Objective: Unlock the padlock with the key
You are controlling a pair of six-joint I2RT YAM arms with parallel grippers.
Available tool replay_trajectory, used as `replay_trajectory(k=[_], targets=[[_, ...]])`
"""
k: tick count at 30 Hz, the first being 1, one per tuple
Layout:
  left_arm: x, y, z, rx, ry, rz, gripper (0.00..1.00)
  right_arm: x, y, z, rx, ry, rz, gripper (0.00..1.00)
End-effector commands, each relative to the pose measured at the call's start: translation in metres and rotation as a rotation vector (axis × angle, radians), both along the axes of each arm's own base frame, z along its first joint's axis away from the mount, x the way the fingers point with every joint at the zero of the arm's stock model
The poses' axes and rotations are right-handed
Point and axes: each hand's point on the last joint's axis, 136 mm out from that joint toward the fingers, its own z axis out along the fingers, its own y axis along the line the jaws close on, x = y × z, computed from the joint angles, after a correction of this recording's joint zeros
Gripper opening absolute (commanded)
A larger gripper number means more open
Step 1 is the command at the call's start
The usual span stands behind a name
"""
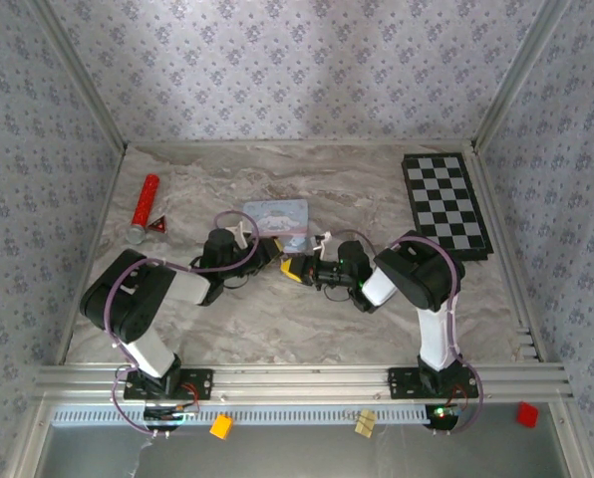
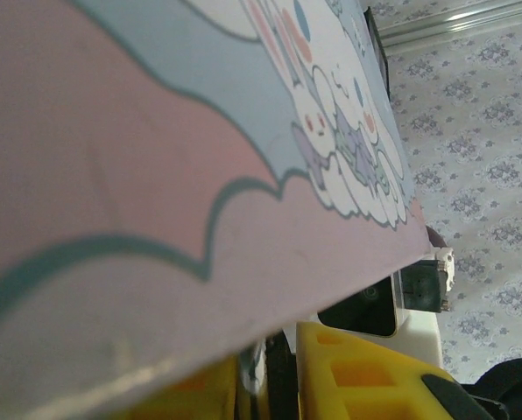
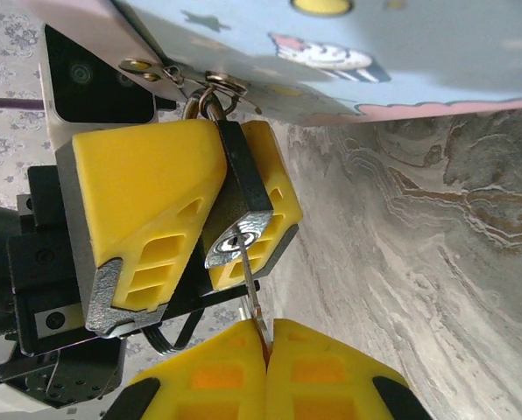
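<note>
Right gripper [image 3: 265, 332] level, pinching key [image 3: 251, 293] at padlock [image 3: 236, 188]

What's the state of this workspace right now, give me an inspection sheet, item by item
Surface: marbled tabletop, no spills seen.
Job's things: padlock hangs from the pale blue tin; key sits in its keyhole.
Clutter: red cylinder, red triangular piece, checkerboard, toward the back.
Tools: left tool grips the padlock; right tool shut on the key.
Cables: purple cables loop along both arms.
Surroundings: patterned walls, metal frame.
</note>
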Motion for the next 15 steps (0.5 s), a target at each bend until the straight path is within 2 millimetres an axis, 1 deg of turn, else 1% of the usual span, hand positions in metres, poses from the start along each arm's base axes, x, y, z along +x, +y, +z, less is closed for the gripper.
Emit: replay_trajectory(k=[1,6,10,15], targets=[[-0.033,-0.026,0.003,-0.051,0.028,-0.175,0.22,0.007,0.001,0.004,0.008,-0.068,-0.036,0.00],[-0.032,-0.027,0.000,-0.053,0.035,-0.177,0.20,0.005,-0.002,0.001,0.003,-0.057,-0.039,0.00],[-0.033,-0.027,-0.002,-0.054,0.041,-0.178,0.11,0.008,-0.010,0.000,0.000,-0.042,-0.057,0.00],[-0.033,-0.027,0.000,-0.065,0.038,-0.179,0.08,0.015,-0.017,0.000,0.005,-0.028,-0.079,0.00]])
